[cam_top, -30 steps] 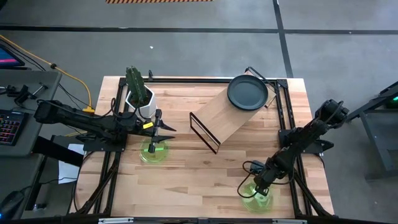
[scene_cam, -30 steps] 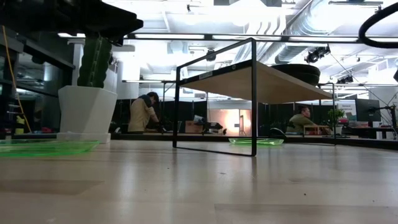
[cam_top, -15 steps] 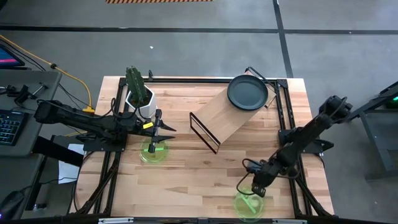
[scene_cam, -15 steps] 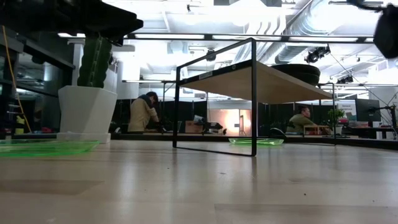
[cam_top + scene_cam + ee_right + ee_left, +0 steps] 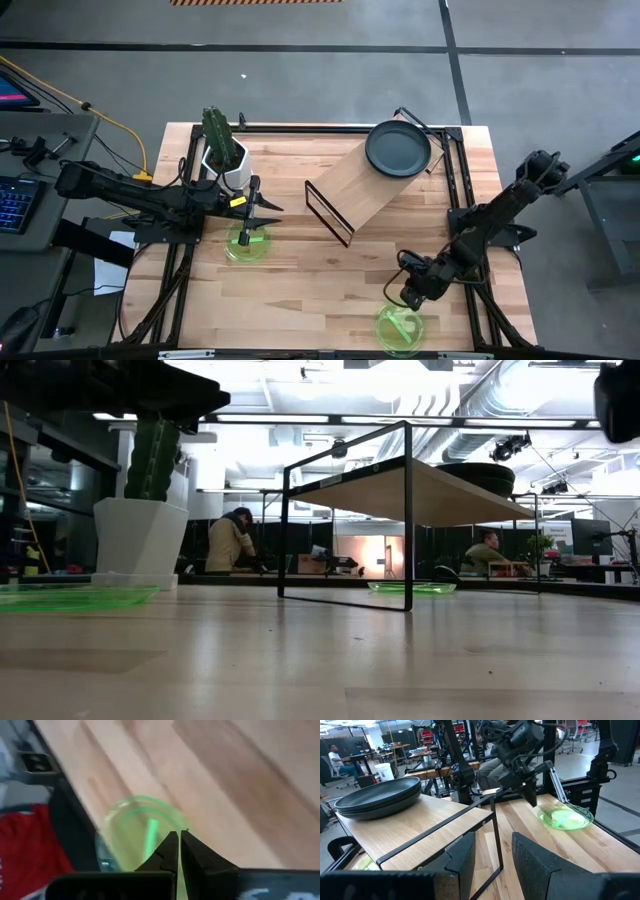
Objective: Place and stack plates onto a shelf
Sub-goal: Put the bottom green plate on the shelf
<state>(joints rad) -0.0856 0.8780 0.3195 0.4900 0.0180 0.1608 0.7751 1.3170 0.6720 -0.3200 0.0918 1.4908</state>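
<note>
Two dark plates [image 5: 398,148] are stacked on the far end of the wooden shelf [image 5: 352,190]; the left wrist view also shows these dark plates [image 5: 377,800]. One green plate [image 5: 247,244] lies flat on the table below my left gripper [image 5: 262,207], which is open and points level toward the shelf [image 5: 420,827]. A second green plate [image 5: 400,328] lies flat by the near edge. My right gripper [image 5: 409,297] hangs just above its far side, fingers shut [image 5: 178,839] and pointing down at that plate [image 5: 135,832].
A white pot with a cactus [image 5: 224,150] stands just beyond my left gripper toward the far edge. Black frame rails [image 5: 458,200] run along the table's sides. Bare table [image 5: 310,280] lies between the two green plates. People sit at desks in the room behind [image 5: 230,540].
My right gripper has lifted off the green plate by the near edge and drawn back a little toward the far edge. The whole plate now shows uncovered on the table.
</note>
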